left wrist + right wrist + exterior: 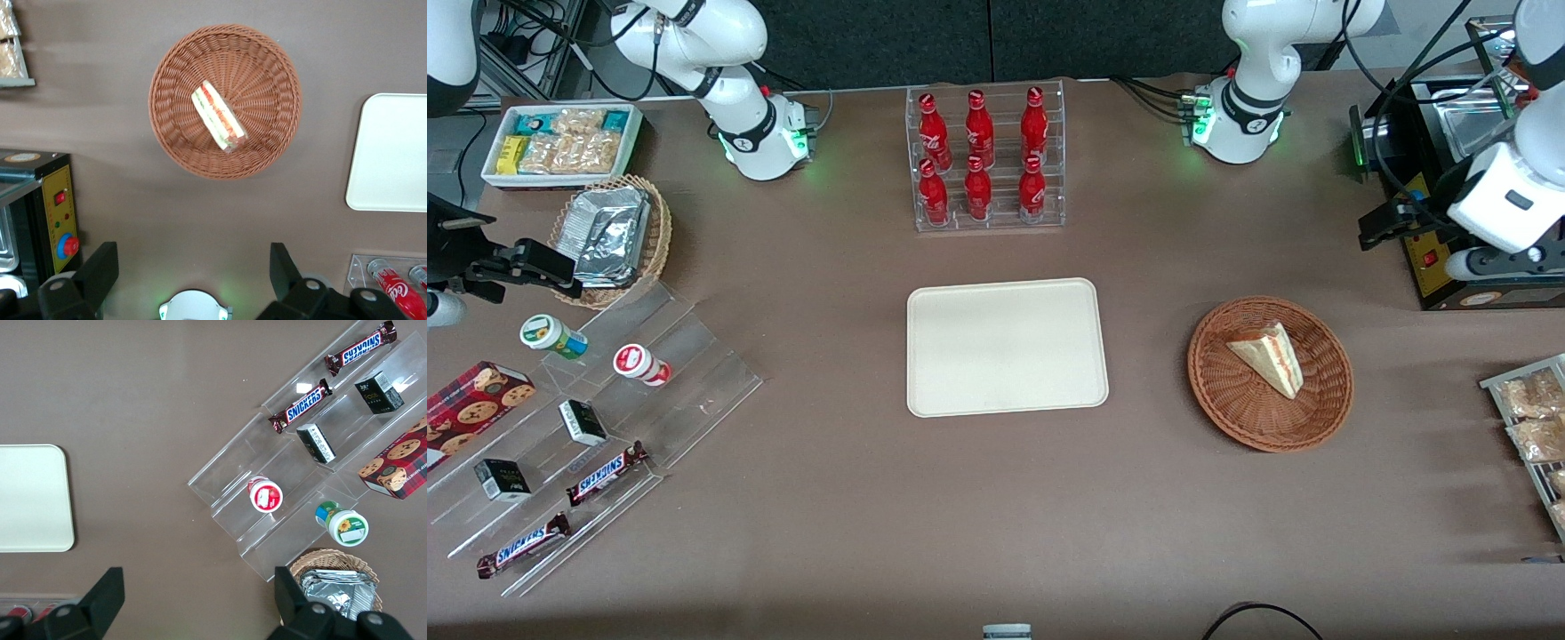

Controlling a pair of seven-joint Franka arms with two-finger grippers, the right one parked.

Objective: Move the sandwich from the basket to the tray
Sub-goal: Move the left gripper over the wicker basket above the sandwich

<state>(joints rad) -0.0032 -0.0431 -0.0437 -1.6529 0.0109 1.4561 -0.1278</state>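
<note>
Lying in the basket (pixel 1232 404), the sandwich (pixel 1270 356) waits untouched, the tray (pixel 1007 391) near the basket. Spread wide, the gripper (pixel 193 277) hovers high, farther from the front camera than the basket. Clear wrap could slip, or a finger catch the wicker.

Left arm raised, pincer (pixel 190 267) fingers spread wide, empty
</note>
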